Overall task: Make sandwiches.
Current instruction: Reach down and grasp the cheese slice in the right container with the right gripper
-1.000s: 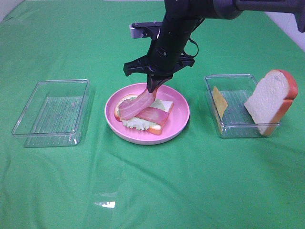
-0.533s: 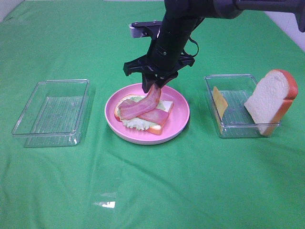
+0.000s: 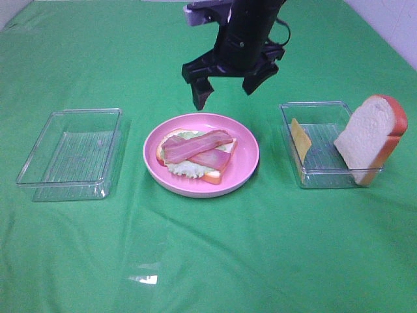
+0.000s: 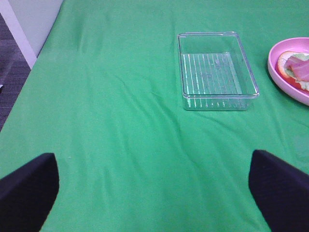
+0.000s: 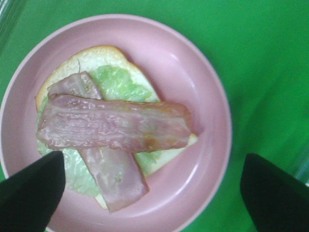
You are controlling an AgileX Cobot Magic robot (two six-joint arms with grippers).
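Because the top bacon strip (image 3: 197, 145) lies loose, the spread right gripper (image 3: 225, 91), 12 o'clock of the plate (image 3: 251, 156), may dislodge it placing cheese (image 3: 300, 139).

Bright, even overhead light washes the green cloth (image 3: 260, 248) in the high view. Only short, soft shadows fall beside the pink plate (image 3: 251, 156) and the clear tray (image 3: 68, 189). A small white glare patch (image 3: 144, 279) sits on the cloth near the front. In the right wrist view the sandwich (image 5: 116, 123) reads slightly soft, possibly from motion. The right gripper (image 5: 154, 193) fingertips (image 5: 29, 195) are dark, defocused shapes, as are the left gripper (image 4: 154, 188) fingertips (image 4: 26, 186).
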